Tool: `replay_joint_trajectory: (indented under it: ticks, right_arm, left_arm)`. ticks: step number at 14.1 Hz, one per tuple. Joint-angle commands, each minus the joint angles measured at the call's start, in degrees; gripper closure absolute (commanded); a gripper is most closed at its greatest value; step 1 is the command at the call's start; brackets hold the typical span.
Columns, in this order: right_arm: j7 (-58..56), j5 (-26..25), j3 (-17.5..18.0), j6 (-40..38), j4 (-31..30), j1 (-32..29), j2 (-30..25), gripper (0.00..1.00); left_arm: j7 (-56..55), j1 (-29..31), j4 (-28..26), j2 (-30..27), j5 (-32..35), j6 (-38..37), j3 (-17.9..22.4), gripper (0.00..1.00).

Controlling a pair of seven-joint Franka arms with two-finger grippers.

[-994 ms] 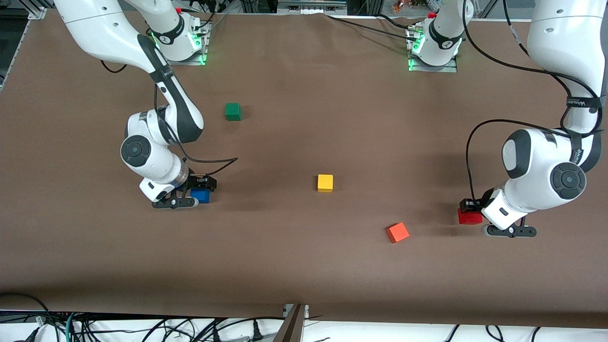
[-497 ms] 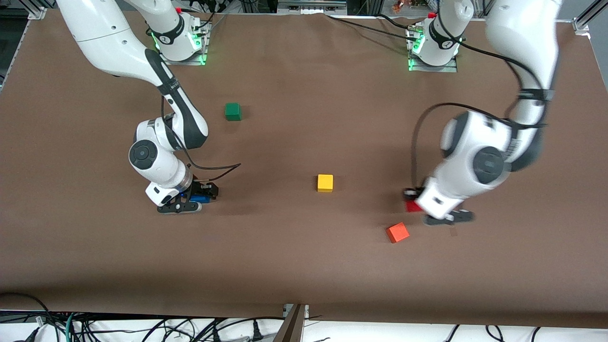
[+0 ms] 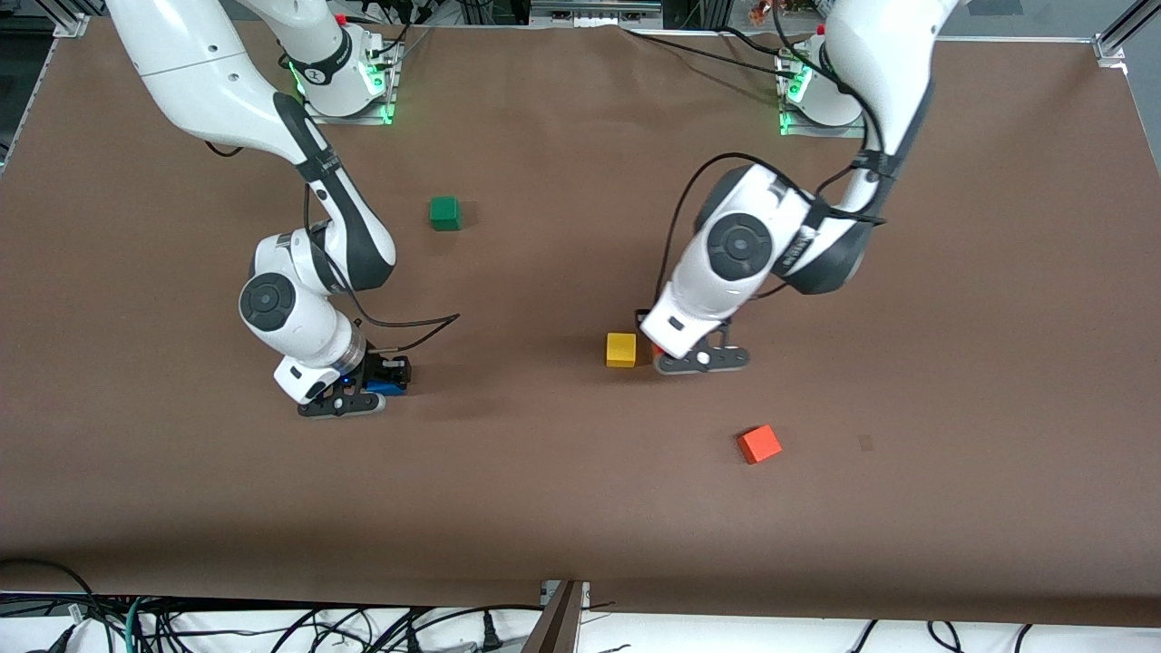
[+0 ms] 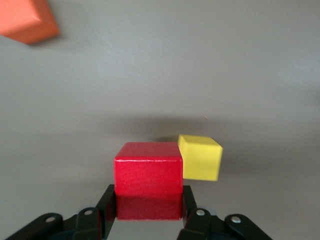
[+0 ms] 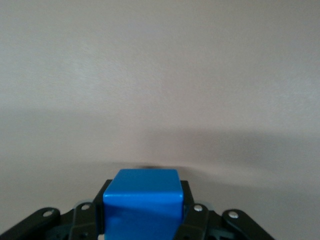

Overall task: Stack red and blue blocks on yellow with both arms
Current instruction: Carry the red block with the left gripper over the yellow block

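Observation:
My left gripper [image 3: 658,355] is shut on the deep red block [image 3: 656,347], of which only a sliver shows in the front view. It holds the block raised, right beside the yellow cube [image 3: 620,349], toward the left arm's end. In the left wrist view the red block [image 4: 148,172] sits between the gripper's [image 4: 148,212] fingers, with the yellow cube [image 4: 200,157] close beside it and lower. My right gripper [image 3: 385,381] is shut on the blue block [image 3: 386,388], held low toward the right arm's end. The right wrist view shows the blue block [image 5: 143,207] clamped in the gripper [image 5: 143,222].
A green cube [image 3: 444,213] lies farther from the front camera than the blue block. An orange-red cube [image 3: 759,444] lies nearer the camera than the yellow cube, toward the left arm's end; it also shows in the left wrist view [image 4: 27,20].
My left arm has swept the red block from the left arm's end of the table to right beside the yellow cube. My right gripper has barely shifted with the blue block.

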Motion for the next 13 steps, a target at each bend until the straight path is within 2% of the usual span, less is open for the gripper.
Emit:
replay_joint_trajectory:
  ticks: [1,3,9,13]
  right_arm:
    - [0.1,-0.4,0.6,-16.1,12.2,0.7,-0.7,0.91]
    - [0.6,-0.6,0.5,-23.5,18.4,2.9,-0.3,0.9]
    - [4.9,-0.6,0.3,-24.2,19.5,5.6,-0.6,0.9]
    - [9.2,-0.6,0.3,-24.2,21.2,8.0,-0.2,0.9]
  left_arm:
    - [-3.9,-2.8,0.4,2.1,0.7,3.7,0.0,1.0]
    - [-6.8,-5.0,0.4,3.4,1.0,4.4,0.0,1.0]
    - [-7.0,-7.2,0.4,3.7,1.5,4.4,0.0,1.0]
    - [-6.1,-6.7,1.9,4.8,8.1,4.5,0.0,1.0]
